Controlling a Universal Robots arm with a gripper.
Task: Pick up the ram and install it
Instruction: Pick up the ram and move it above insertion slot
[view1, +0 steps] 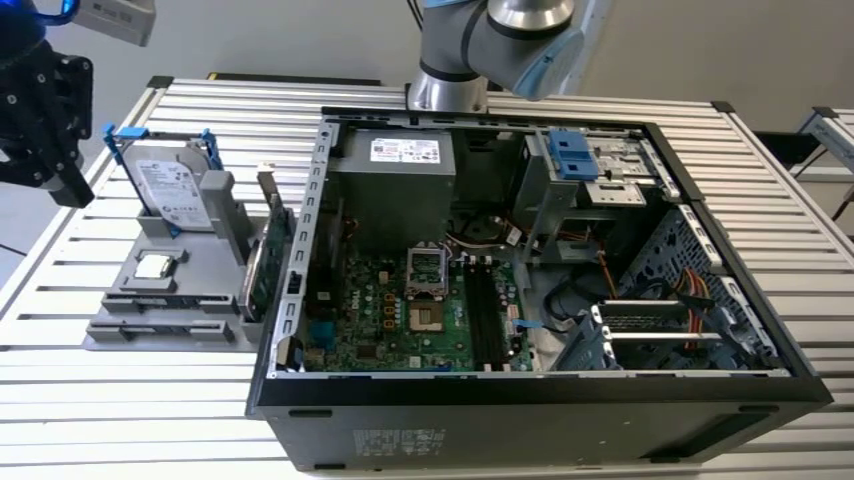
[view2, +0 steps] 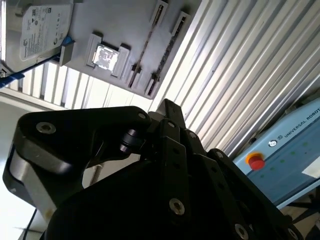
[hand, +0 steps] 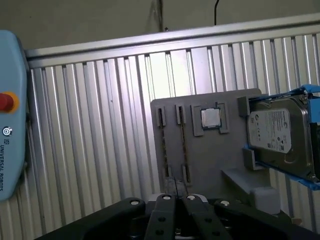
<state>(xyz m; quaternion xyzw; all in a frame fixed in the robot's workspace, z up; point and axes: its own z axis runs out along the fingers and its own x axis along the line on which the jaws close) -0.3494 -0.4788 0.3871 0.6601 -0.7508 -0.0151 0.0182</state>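
Observation:
The ram shows edge-on as a thin dark strip standing in a long slot of the grey holder, next to a second slot with a similar strip. In the second wrist view the ram runs between small end clips. In the exterior view the ram sits near the holder's front. My black gripper hangs high over the table at the exterior view's left, apart from the holder. In both wrist views the gripper has its fingers closed together with nothing between them.
The holder also carries a silver hard drive with blue clips, a square processor and a tall green card. An open computer case with its motherboard lies beside it. A control pendant rests on the slatted table.

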